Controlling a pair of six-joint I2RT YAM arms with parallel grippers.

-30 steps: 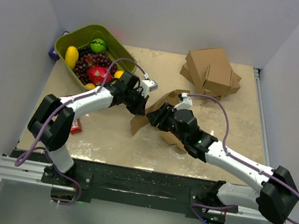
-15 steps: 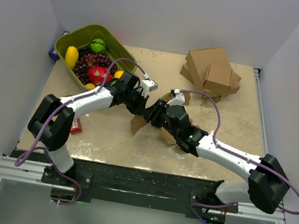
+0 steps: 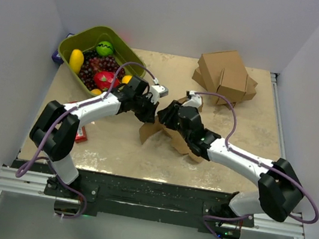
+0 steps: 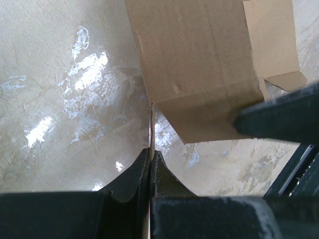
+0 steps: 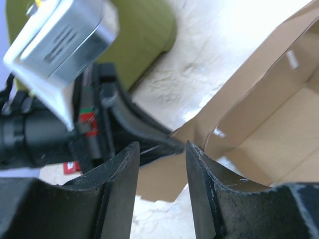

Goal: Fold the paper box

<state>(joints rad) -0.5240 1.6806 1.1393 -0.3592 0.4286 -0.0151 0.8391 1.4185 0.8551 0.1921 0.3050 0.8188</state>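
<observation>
Paper box (image 3: 147,132) half-formed at the centre of the desk (image 3: 113,145); left tool clenched on a flap, right tool part open and gripping nothing.

Left tool (image 3: 152,112): in its wrist view the tool (image 4: 150,154) has its fingers pressed together on the thin edge of a brown flap, with the creased panel of the box (image 4: 199,64) standing beyond at 12 o'clock. It grips the box on the box's 9 o'clock side. Right tool (image 3: 164,115): reaches over the box from 4 o'clock and meets the left tool nose to nose. In its wrist view the tool (image 5: 162,149) shows a clear gap between its fingers, with no cardboard pinched. The raised wall and open hollow of the box (image 5: 259,99) lie at its 2 o'clock. Also on the desk: green tub (image 3: 95,29) of fruit at 10 o'clock, stacked cartons (image 3: 224,74) at 1 o'clock, both well apart from the box.
</observation>
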